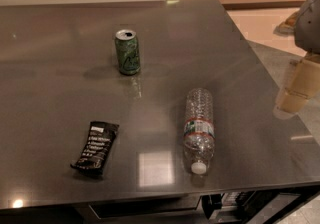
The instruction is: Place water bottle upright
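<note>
The water bottle (pixel 198 127) is clear ribbed plastic with a red, white and green label band. It lies on its side on the grey table (pixel 60 93), right of centre, with its white cap (pixel 199 168) pointing at the front edge. My gripper (pixel 299 85) hangs at the far right of the view, over the table's right edge. It is well to the right of the bottle and a little farther back. It touches nothing and nothing shows in it.
A green soda can (pixel 127 52) stands upright at the back centre of the table. A black snack bar wrapper (pixel 96 148) lies flat at the front left. The table's front edge runs close below the bottle's cap, and its right edge lies under my gripper.
</note>
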Motion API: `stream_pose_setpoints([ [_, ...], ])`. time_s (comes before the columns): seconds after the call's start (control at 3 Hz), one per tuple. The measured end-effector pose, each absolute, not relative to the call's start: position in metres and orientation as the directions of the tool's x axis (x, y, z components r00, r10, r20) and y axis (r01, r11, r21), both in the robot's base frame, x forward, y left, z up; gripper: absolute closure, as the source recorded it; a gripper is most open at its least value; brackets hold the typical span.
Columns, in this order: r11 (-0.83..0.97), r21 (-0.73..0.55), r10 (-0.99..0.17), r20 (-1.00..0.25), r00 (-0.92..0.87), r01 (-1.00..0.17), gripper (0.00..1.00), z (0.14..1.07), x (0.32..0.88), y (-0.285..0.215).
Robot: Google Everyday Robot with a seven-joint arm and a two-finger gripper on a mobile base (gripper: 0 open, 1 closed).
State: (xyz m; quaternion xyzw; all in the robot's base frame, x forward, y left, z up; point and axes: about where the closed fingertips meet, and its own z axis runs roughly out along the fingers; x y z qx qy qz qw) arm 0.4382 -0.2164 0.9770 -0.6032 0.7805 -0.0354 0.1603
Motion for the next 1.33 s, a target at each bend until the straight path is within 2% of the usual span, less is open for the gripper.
stream_pose_setpoints([
  [0.33, 0.265, -0.252, -0.954, -0.210, -0.215, -0.931, 0.00, 0.978, 0.439, -0.215],
  [0.67, 0.178, -0.242, -0.968, -0.215, -0.126, -0.954, 0.00, 0.974, 0.442, -0.200],
  [1.33, -0.201, -0.186, -0.939, -0.245, 0.243, -0.962, 0.00, 0.946, 0.450, -0.139],
])
